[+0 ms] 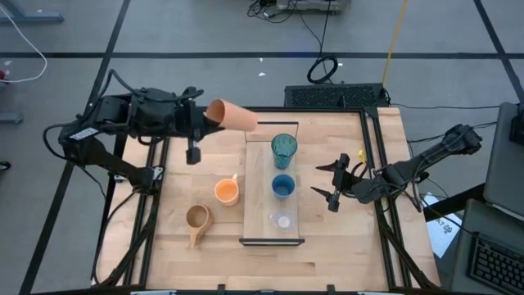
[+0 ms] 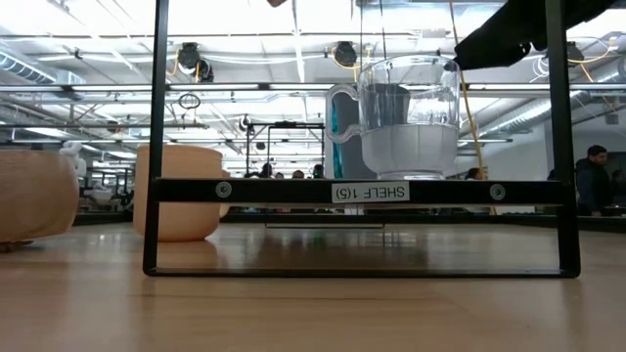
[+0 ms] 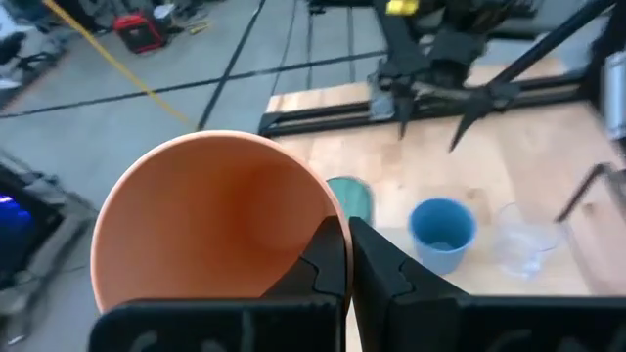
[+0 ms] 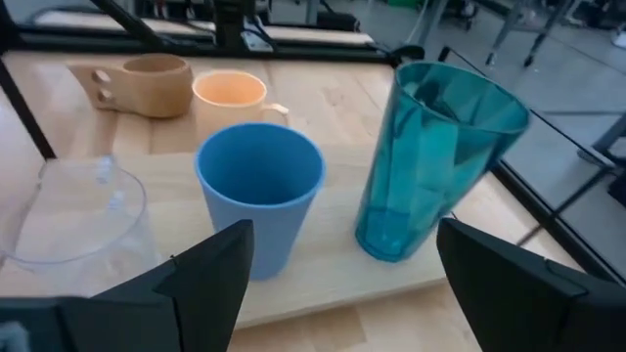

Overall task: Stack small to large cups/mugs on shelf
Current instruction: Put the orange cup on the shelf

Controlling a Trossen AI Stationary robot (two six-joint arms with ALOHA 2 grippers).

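Pinching the rim of the orange cup (image 1: 232, 115), my left end effector (image 1: 199, 117) has its fingers pressed together on the cup wall, one finger inside and one outside as the left wrist view shows. That cup hangs tilted on its side in the air, its bottom toward the shelf (image 1: 256, 201), at about eleven o'clock from the shelf's middle. My left arm reaches in from nine o'clock, held above the desk (image 1: 344, 246).

My right end effector (image 1: 334, 182) is spread and holds nothing. It sits at three o'clock of the shelf, just beside it, pointing toward the blue cup (image 1: 282, 186); the right arm stretches in from the three o'clock side, low over the desk.

I count six vessels. Three stand upright on the shelf in a row: one teal tumbler (image 1: 283, 148) toward twelve o'clock, one blue cup in the middle, one tiny clear glass (image 1: 283, 220) toward six o'clock. Two stand on the desk at nine o'clock of the shelf: one orange mug (image 1: 226, 191) with a pale handle, and one tan handled mug (image 1: 197, 219) near it. The sixth is the orange cup in my left end effector.
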